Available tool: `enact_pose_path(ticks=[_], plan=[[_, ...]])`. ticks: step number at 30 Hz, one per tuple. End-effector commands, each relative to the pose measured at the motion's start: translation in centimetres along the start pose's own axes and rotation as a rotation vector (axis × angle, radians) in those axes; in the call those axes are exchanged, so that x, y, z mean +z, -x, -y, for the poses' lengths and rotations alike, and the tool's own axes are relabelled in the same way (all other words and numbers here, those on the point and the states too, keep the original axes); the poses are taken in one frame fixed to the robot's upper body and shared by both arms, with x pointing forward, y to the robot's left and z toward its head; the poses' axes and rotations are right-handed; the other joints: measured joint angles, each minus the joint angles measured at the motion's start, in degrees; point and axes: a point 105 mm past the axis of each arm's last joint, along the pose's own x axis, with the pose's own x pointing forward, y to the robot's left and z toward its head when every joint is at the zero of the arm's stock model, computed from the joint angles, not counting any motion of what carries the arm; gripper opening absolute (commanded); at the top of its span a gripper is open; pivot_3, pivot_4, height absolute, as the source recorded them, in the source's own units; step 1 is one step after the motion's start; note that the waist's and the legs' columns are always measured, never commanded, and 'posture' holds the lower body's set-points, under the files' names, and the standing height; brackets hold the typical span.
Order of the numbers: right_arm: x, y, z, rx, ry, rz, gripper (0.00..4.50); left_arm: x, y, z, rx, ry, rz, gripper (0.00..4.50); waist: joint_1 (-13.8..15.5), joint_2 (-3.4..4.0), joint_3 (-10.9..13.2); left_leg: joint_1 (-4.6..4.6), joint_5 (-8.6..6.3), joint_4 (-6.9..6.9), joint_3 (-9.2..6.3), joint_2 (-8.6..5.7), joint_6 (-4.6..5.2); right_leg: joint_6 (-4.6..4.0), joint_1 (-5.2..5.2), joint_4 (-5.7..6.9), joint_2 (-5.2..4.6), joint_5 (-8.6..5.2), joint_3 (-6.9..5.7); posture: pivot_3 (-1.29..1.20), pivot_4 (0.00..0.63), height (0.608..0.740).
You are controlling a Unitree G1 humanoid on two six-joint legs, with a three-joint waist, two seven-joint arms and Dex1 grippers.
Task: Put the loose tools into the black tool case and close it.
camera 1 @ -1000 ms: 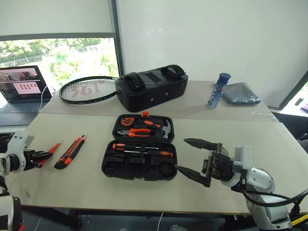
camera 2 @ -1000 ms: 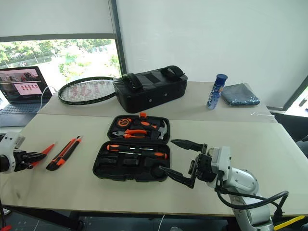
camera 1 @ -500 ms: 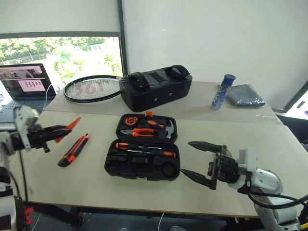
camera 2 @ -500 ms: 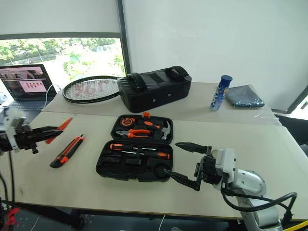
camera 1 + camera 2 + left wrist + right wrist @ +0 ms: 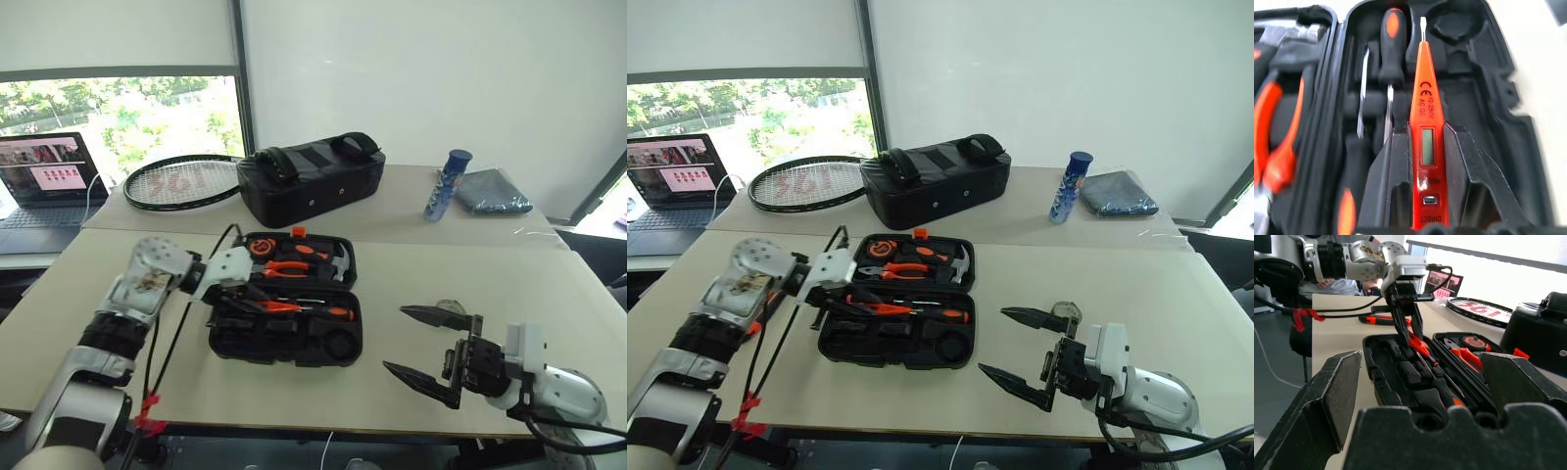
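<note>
The black hard-plastic tool case [image 5: 286, 313] lies open on the beige counter [image 5: 421, 284], its near tray showing moulded slots, a black-and-orange-handled screwdriver [image 5: 1391, 46] and a thin bare shaft beside it. Over that tray the left pincer [image 5: 844, 300] grips a thin red-orange tester screwdriver [image 5: 1426, 132], clamped between its black fingers [image 5: 1388, 186], tip pointing along the tray; whether the tool touches the case is hard to tell. An orange-black utility knife [image 5: 1380, 319] lies to the left of the case, partly hidden by the left arm. The right pincer [image 5: 429, 349] hovers beside the case, jaws spread wide, holding nothing.
</note>
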Motion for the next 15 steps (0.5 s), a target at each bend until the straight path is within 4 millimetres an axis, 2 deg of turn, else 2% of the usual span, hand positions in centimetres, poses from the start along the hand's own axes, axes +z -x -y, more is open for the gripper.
enact_pose_path(ticks=[1,10,15], plan=[[0.9,-0.3,-0.4,-0.019,0.033,0.022,4.50,-0.2,0.2,-1.2,0.044,0.001,-0.054,0.43,-0.1,0.00,0.0,0.00,0.00,0.00,-0.03,0.00,0.00,0.00,0.00,0.00,0.01,0.00,-0.02,0.00,0.150,0.740],[0.5,-0.2,-0.6,-0.041,0.029,0.012,4.50,-1.8,0.6,0.4,-0.040,0.040,-0.121,0.43,0.0,0.00,0.0,-0.08,0.00,0.06,-0.06,-0.01,0.00,0.02,-0.01,0.00,0.00,0.00,-0.05,0.00,0.150,0.740],[0.5,-0.4,-0.4,-0.032,0.037,0.014,4.50,-2.8,0.8,0.7,-0.013,0.082,-0.167,0.43,0.0,0.01,0.0,-0.08,0.00,0.08,-0.10,0.00,0.00,0.02,0.00,0.00,0.00,-0.01,-0.08,0.00,0.150,0.740]])
